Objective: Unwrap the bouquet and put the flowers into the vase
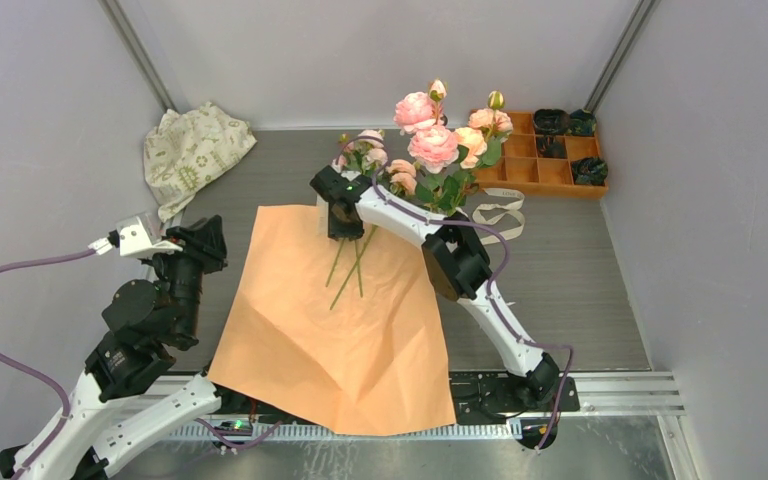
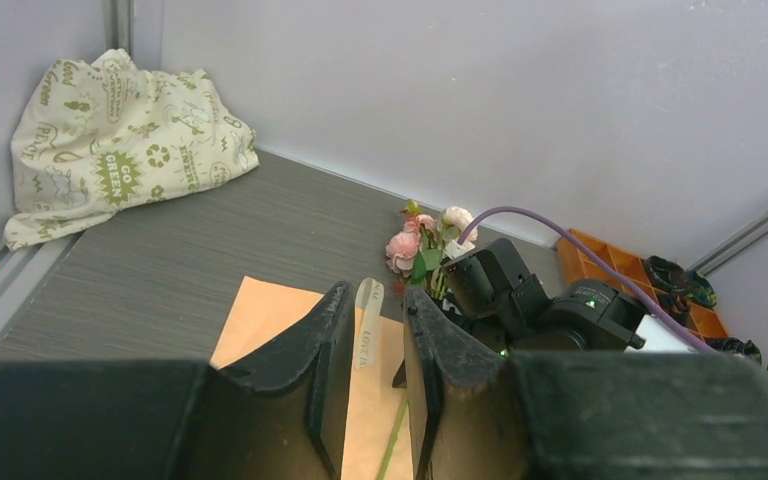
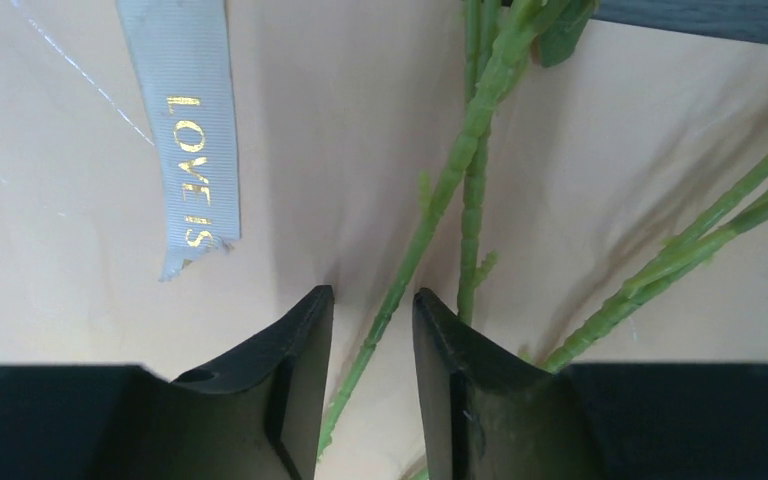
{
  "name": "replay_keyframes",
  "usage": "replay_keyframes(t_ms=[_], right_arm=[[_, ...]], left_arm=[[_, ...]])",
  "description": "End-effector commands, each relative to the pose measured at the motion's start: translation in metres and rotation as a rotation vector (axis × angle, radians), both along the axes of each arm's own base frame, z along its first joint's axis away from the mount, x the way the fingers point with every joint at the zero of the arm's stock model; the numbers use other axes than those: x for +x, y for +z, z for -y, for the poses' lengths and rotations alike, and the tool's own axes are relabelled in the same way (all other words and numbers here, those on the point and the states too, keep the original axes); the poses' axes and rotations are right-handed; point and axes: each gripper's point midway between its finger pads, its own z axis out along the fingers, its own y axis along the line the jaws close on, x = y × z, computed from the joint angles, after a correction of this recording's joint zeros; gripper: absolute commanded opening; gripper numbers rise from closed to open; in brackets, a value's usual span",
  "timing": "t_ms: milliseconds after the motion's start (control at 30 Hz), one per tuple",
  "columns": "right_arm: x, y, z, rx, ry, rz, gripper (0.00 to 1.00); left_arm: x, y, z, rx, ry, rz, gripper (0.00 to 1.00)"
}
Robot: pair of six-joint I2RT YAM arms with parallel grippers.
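The bouquet's orange paper (image 1: 330, 320) lies spread flat on the table. The flowers (image 1: 432, 145) rest across its far edge, pink blooms beyond it and green stems (image 1: 355, 262) on it. My right gripper (image 1: 343, 232) points down at the stems. In the right wrist view it (image 3: 372, 300) is open, with one stem (image 3: 400, 280) running between the jaws and a gap on each side. A cream ribbon strip (image 3: 192, 150) lies just beside it on the paper. My left gripper (image 2: 378, 295) is mostly shut and empty, left of the paper (image 1: 218, 240). The vase is out of view.
Loops of cream ribbon (image 1: 500, 212) lie right of the blooms. An orange compartment tray (image 1: 535, 188) sits at the back right. A cream patterned cloth (image 1: 195, 150) is bunched in the back left corner. Grey walls close in three sides.
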Motion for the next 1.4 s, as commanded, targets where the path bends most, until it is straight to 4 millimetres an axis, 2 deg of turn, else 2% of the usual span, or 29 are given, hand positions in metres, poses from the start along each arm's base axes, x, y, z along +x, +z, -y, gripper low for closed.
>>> replay_keyframes(t_ms=[0,200,333,500,667,967,1167,1267,1367], right_arm=[[0.010,0.000,-0.008,0.039,-0.015,0.015,0.38],[0.006,0.000,-0.006,0.043,-0.013,0.008,0.17],[0.002,0.009,-0.004,0.050,-0.004,0.012,0.02],[-0.012,0.029,-0.005,0.041,0.035,0.048,0.01],[-0.029,0.066,-0.008,0.020,0.092,0.138,0.01],[-0.061,0.150,-0.008,0.030,0.172,0.297,0.01],[-0.085,0.192,-0.010,0.039,0.216,0.398,0.01],[-0.094,0.223,-0.005,0.039,0.234,0.484,0.01],[-0.100,0.259,0.009,0.060,0.224,0.566,0.01]], left_arm=[[0.001,0.006,0.004,-0.020,-0.015,0.019,0.26],[0.000,0.006,0.004,-0.020,-0.018,0.019,0.27],[0.000,0.006,0.004,-0.022,-0.020,0.019,0.27],[0.001,0.006,0.005,-0.023,-0.021,0.020,0.27],[0.001,0.006,0.005,-0.024,-0.021,0.020,0.27],[0.001,0.007,0.006,-0.030,-0.026,0.022,0.27],[0.002,0.007,0.010,-0.034,-0.036,0.022,0.27],[0.003,0.007,0.011,-0.032,-0.037,0.020,0.27],[0.004,0.006,0.012,-0.028,-0.039,0.017,0.27]])
